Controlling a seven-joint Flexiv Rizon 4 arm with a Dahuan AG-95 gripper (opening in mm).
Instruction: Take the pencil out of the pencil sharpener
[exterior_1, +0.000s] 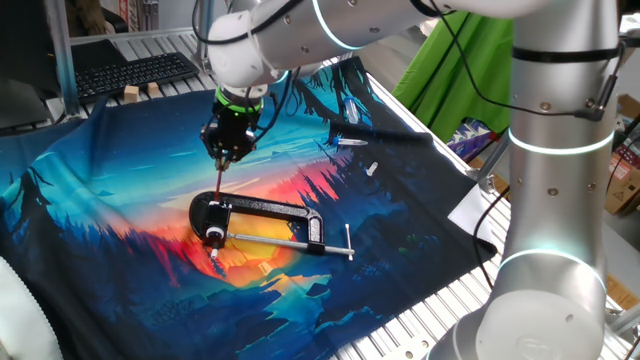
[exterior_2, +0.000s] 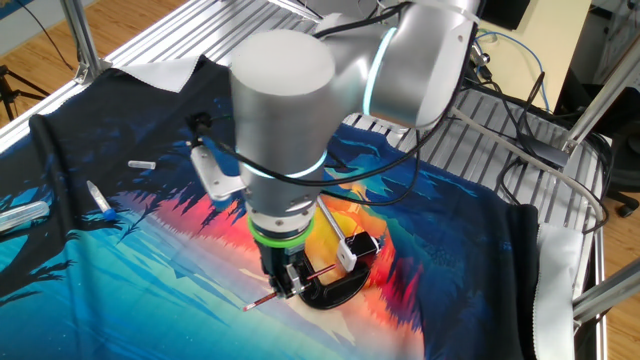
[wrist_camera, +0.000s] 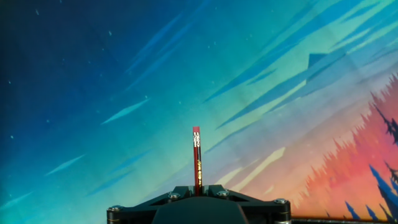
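My gripper (exterior_1: 224, 152) is shut on the pencil (exterior_1: 218, 185), a thin reddish-brown stick. From the fingers the pencil slants down to the left end of the black C-clamp (exterior_1: 265, 218), which lies on the printed cloth. The small sharpener (exterior_1: 213, 236) sits at that end of the clamp; I cannot tell whether the pencil tip is still inside it. In the other fixed view the gripper (exterior_2: 289, 281) holds the pencil (exterior_2: 318, 273) near its middle, beside the clamp (exterior_2: 335, 288). In the hand view the pencil (wrist_camera: 197, 155) stands up between the shut jaws of the gripper (wrist_camera: 198, 188).
The clamp's silver screw rod (exterior_1: 290, 242) points right. Small white pieces (exterior_1: 371, 168) lie on the cloth behind the clamp, and more show in the other fixed view (exterior_2: 142, 163). A keyboard (exterior_1: 130, 68) and wooden blocks (exterior_1: 140, 92) sit at the back left.
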